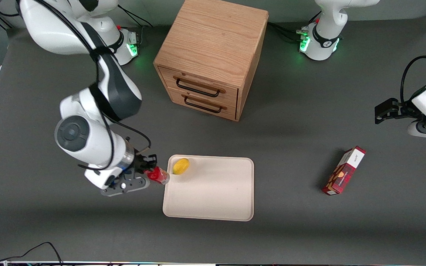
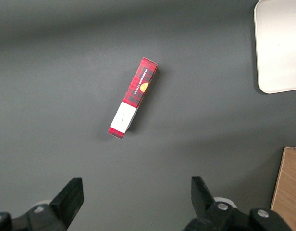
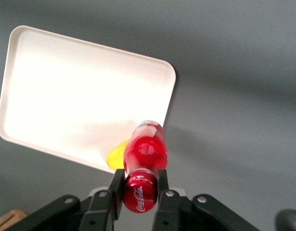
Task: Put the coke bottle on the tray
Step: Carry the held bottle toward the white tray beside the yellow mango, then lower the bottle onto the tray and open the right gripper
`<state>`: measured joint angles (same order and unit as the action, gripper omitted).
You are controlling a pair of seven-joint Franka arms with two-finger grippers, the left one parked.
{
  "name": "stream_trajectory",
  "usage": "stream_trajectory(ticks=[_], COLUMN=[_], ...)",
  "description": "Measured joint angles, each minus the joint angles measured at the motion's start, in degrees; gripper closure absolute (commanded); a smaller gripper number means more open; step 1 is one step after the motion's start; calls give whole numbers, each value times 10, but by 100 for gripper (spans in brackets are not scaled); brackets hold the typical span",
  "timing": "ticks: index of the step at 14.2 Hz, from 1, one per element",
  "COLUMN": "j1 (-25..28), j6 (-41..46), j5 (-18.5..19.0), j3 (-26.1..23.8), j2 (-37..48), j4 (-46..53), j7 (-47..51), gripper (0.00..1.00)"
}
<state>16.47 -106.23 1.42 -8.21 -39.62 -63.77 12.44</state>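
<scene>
My right gripper (image 1: 150, 170) is shut on the coke bottle (image 1: 157, 175), a small red bottle held off the table just beside the tray's edge at the working arm's end. In the right wrist view the fingers (image 3: 116, 185) clamp the bottle (image 3: 144, 161) just below its red cap, with the clear base pointing toward the tray (image 3: 80, 96). The tray (image 1: 213, 195) is a flat cream rectangle with a low rim, lying in front of the cabinet and nearer the front camera.
A yellow fruit (image 1: 181, 166) lies on the tray's corner next to the bottle. A wooden two-drawer cabinet (image 1: 209, 55) stands farther from the camera. A red patterned carton box (image 1: 344, 170) lies toward the parked arm's end.
</scene>
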Motion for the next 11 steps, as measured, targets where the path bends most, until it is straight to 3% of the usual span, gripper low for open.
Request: stream_trajectory(ticks=[11], j1=[8], j6=[-90], j5=[0], j3=[4], j2=[-76], j4=[16], j7=[0], gripper=[100])
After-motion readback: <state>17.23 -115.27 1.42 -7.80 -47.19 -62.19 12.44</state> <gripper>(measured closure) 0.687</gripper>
